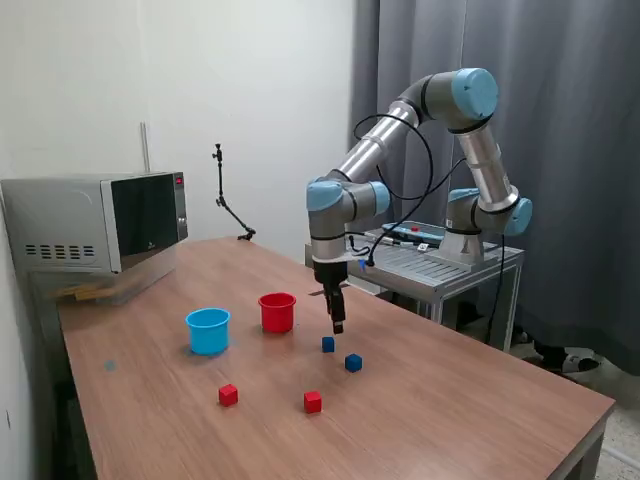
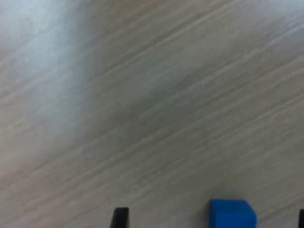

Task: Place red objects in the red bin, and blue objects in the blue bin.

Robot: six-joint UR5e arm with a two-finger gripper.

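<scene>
Hovering claw: the gripper point(image 1: 337, 326) hangs low over the wooden table point(image 1: 450, 400), nothing between its fingers; wrist view shows the jaws spread wide.
Nearest blue cube point(image 1: 328, 344): just below the claw, on the table; in the wrist view point(image 2: 232, 213) between the fingertips.
Second blue cube point(image 1: 353, 362): near the claw, towards the exterior view's right.
Red cubes point(image 1: 313, 401) and point(image 1: 228, 395): farther out, towards the camera.
Red cup point(image 1: 277, 312): near the claw, on the exterior view's left.
Light blue cup point(image 1: 208, 330): left of the red cup in the exterior view.
</scene>
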